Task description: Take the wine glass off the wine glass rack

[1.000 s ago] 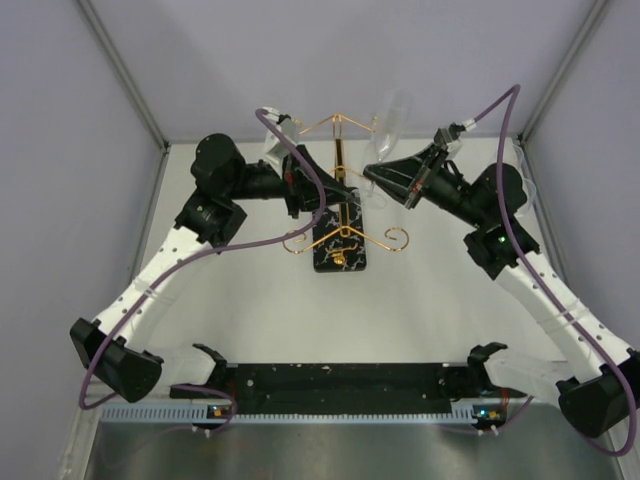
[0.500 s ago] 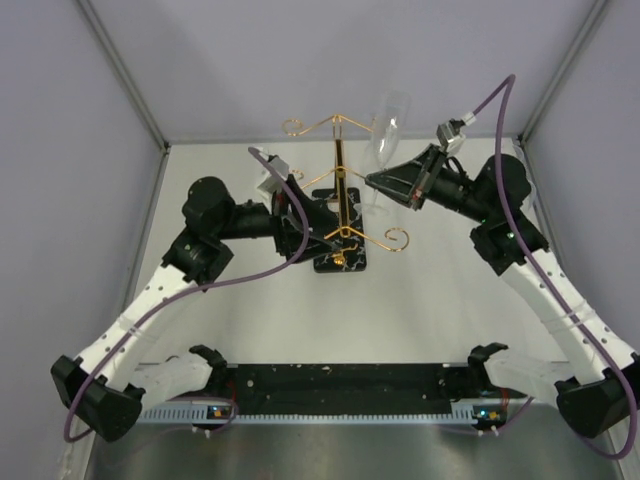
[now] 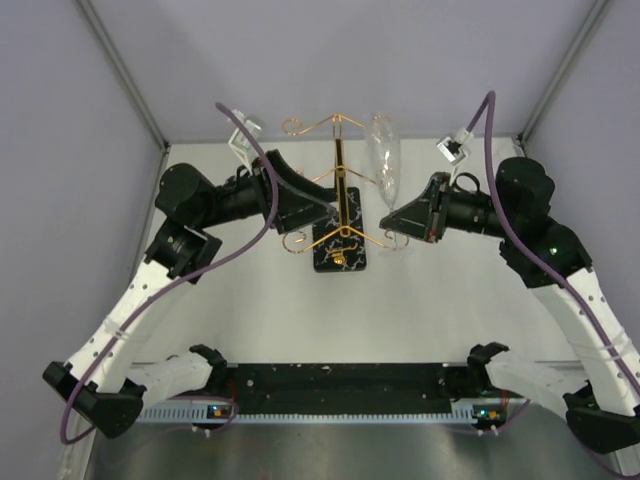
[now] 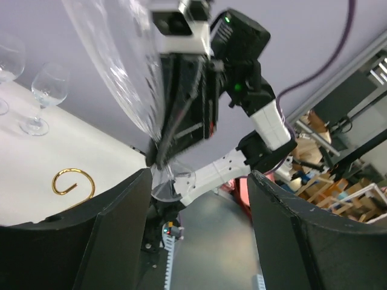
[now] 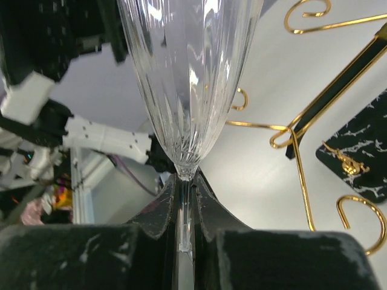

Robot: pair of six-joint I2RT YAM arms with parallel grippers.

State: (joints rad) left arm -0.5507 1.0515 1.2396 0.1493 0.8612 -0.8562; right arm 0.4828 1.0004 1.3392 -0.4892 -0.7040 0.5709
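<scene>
One wine glass (image 5: 190,78) in right claw (image 5: 184,193)

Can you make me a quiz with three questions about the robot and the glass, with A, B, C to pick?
1. Where does the right hand grip the wine glass? A rim; B stem; C bowl.
2. What colour is the wire of the wine glass rack? A gold; B blue; C red.
3. How is the left hand? A shut on the glass; B shut on the rack; C open, empty.
Answers: 1 B, it pinches the thin stem under the bowl. 2 A, the wire shines gold. 3 C, it gapes wide, gripping nothing.
</scene>
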